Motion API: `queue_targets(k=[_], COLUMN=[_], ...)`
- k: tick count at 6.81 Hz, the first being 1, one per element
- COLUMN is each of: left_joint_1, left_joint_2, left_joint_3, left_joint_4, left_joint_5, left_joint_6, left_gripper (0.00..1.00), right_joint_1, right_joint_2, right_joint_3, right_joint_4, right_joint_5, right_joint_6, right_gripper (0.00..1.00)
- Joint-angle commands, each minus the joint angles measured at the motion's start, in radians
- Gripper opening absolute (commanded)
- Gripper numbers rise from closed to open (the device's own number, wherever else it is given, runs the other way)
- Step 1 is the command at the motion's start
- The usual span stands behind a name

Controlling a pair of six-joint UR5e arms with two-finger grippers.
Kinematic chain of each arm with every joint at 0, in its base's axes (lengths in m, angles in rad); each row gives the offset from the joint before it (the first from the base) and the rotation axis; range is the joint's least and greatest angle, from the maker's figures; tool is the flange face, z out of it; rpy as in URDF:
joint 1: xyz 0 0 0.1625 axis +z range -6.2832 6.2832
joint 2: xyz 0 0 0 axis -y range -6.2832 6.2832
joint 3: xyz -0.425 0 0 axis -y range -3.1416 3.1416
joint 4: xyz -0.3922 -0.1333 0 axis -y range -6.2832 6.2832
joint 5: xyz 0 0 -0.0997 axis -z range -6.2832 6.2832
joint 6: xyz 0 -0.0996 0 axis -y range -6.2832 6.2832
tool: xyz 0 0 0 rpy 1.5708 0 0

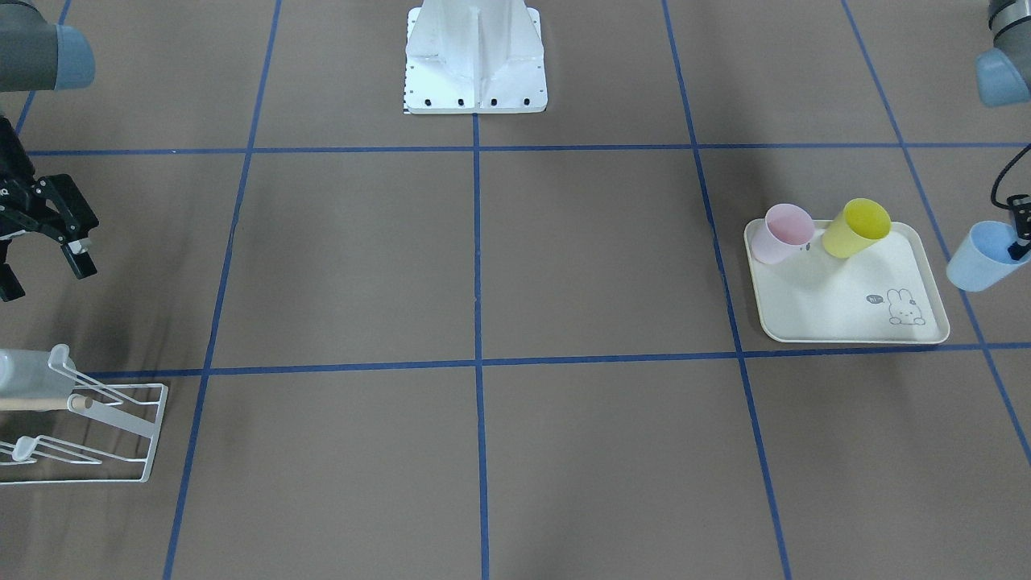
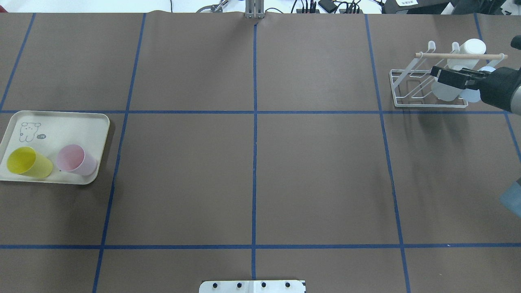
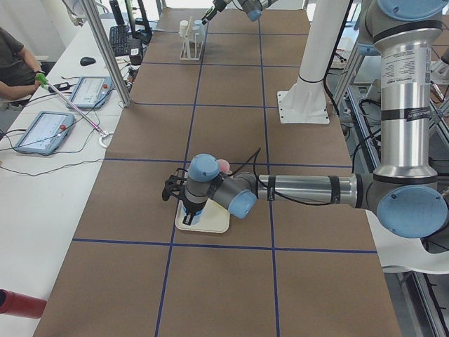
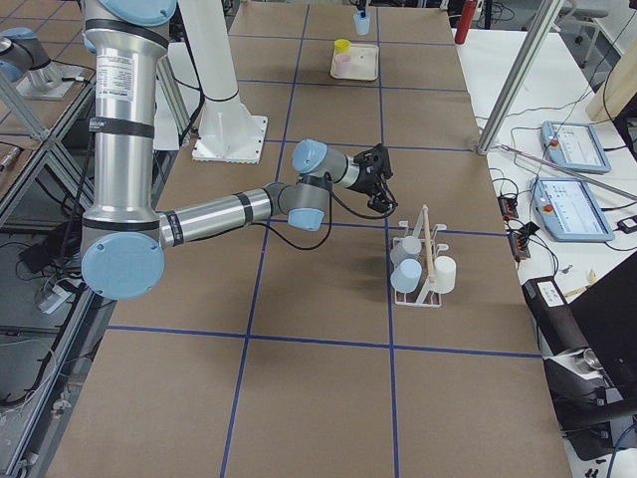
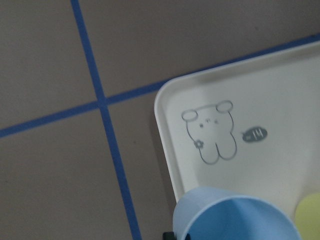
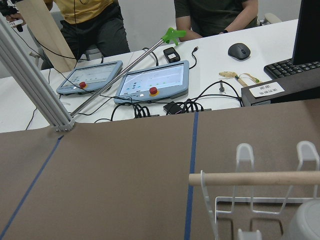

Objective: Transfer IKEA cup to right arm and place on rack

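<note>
Six cups show in all. One blue cup is clamped in the left gripper, one finger inside the rim and the mouth tipped up and sideways. It hangs just beside the outer short edge of the tray; the left wrist camera looks past its rim onto the tray's corner.

Two cups stand on the tray, side by side at the robot's end: a pink cup and a yellow cup. Three pale cups sit on the rack, which has one wooden dowel across its top.

The right gripper hovers close to the rack, its two fingers spread with nothing between them.

There is writing on the tray: a small dark speech bubble with "hi" next to the one drawn rabbit. White letters on the right gripper's body are cut off by the frame edge.

Two tablets with red buttons lie on the white bench beyond the table
</note>
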Motion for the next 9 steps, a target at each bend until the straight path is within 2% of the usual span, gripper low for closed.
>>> queue_targets(k=[1,3,4,5,6,7,9], left_joint_1=[-0.023,-0.023,-0.010,0.038,0.087,0.127,0.239], left_joint_2=[-0.208,-0.395,-0.414,-0.410,-0.408,-0.407,-0.408], left_joint_3=[0.004,-0.021,-0.060,-0.144,-0.182,-0.177,-0.170], left_joint_4=[0.220,0.477,0.493,0.455,0.347,0.159,-0.174], left_joint_5=[0.001,-0.004,-0.051,-0.083,-0.119,-0.159,-0.151], left_joint_6=[0.004,0.000,-0.099,-0.302,-0.524,-0.757,-1.153], left_gripper=[0.00,0.00,0.00,0.00,0.00,0.00,0.00], right_joint_1=[0.001,0.002,0.000,0.000,-0.002,-0.003,-0.032], right_joint_2=[-0.002,-0.003,0.001,0.017,0.044,0.078,0.109], right_joint_3=[0.000,0.000,0.000,0.006,0.012,0.009,0.012], right_joint_4=[0.000,-0.002,-0.002,0.002,0.009,0.061,0.110], right_joint_5=[0.020,0.028,0.045,0.054,0.080,0.107,0.118], right_joint_6=[0.000,0.000,0.037,0.133,0.264,0.430,0.570], right_gripper=[1.00,1.00,1.00,1.00,1.00,1.00,1.00])
